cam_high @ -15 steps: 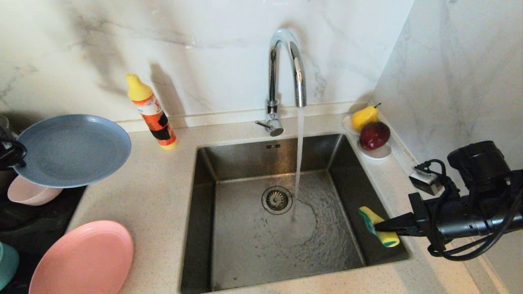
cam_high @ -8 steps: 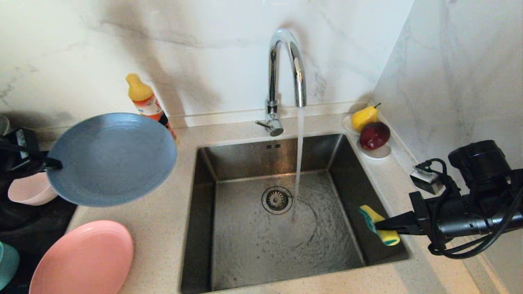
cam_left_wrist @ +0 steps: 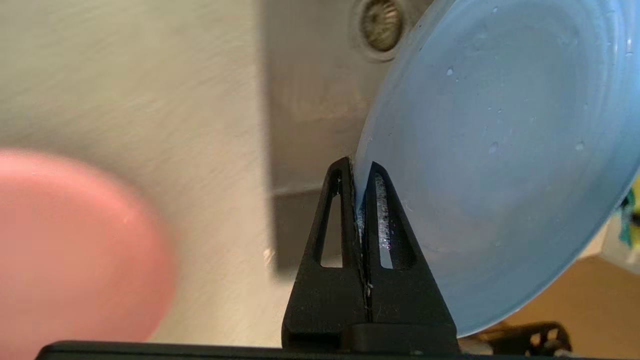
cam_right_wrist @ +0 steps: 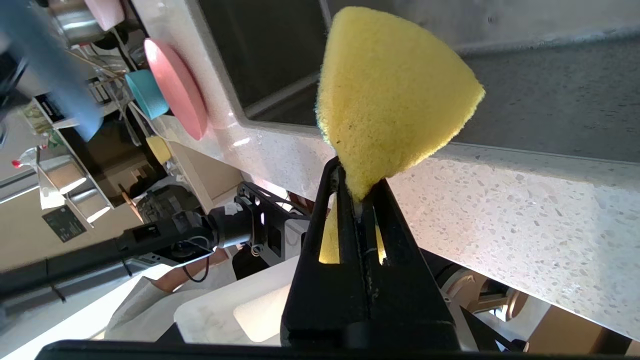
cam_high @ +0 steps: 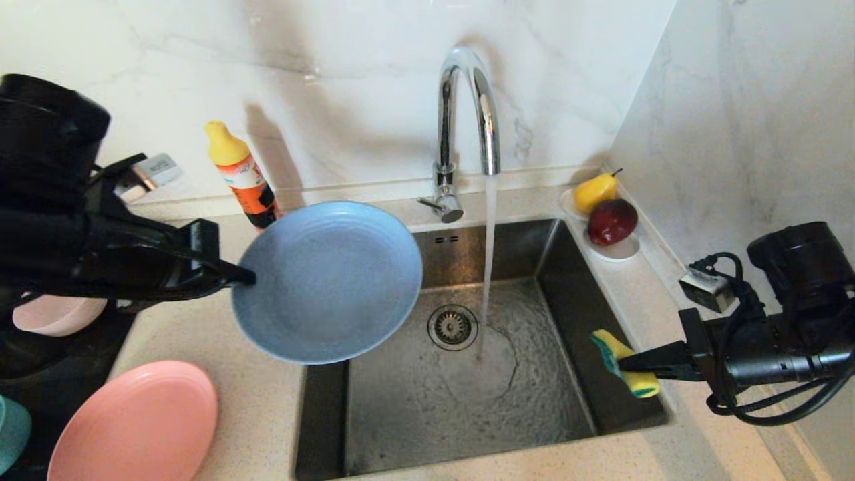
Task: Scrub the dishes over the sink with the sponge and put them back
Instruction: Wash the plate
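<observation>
Judging from how things lay, the task was in its early part: no scrubbing contact was made yet, and all four dishes had still to be washed and put back. Left of the sink (cam_high: pixel 467 374), the teal bowl (cam_high: pixel 12 434) sat at the far edge, the pale pink bowl (cam_high: pixel 57 315) was half hidden behind the left arm, and the salmon-pink plate (cam_high: pixel 133 424) rested on the table (cam_high: pixel 254 401).

The left gripper (cam_high: pixel 244 275) pointed steeply down as it moved toward the sink, its jaws clamped on the rim of the grey-blue plate (cam_high: pixel 327 284), which hung tilted over the sink's left edge, not under the water stream (cam_high: pixel 489 254).

At the right edge of the sink the right gripper (cam_high: pixel 624 364) pointed slantwise down and inward, jaws pinched together on the sponge (cam_high: pixel 624 371), held above the basin, well apart from the plate. I judged that the two had next to meet over the sink.
</observation>
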Controlling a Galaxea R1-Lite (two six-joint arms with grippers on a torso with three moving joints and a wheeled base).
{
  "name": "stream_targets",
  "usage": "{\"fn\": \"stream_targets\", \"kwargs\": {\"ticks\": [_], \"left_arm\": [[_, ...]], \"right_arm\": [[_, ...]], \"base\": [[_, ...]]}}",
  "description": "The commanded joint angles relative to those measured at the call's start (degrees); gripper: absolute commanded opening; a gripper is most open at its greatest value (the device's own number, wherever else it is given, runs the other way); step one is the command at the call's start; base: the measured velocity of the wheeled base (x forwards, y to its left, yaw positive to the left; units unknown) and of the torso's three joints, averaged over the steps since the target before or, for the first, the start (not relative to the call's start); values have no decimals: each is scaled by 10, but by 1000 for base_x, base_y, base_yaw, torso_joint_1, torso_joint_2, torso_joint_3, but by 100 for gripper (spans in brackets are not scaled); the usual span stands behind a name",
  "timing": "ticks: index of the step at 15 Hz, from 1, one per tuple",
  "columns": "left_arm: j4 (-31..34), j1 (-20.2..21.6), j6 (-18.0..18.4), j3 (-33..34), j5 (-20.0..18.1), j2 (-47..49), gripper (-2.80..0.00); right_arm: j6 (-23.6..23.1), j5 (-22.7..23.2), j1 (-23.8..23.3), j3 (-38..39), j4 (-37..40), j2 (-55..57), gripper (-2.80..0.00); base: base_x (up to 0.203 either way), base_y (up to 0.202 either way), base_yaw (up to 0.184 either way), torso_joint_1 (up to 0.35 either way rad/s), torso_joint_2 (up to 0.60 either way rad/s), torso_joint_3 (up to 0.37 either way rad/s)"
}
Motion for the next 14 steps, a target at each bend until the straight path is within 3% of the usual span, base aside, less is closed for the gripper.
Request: {"fn": "stream_targets", "kwargs": {"ticks": [1,3,8,14], "left_arm": [[-54,-57,-17,-1,34,81,-280],[-99,-102,-31,-6,64,131,-280],[-181,-154,-100,-58,72,225,-280],[-195,-206,-128,-144,72,299,-280]], "right_arm": [[2,3,0,4,1,-22,-280],[3,3,0,3,3,-39,-280],[5,3,-15,20,11,-77,-280],[1,4,-21,29,21,-109,-280]], "base": [[0,0,0,0,0,0],[0,0,0,0,0,0],[0,0,0,0,0,0],[0,0,0,0,0,0]]}}
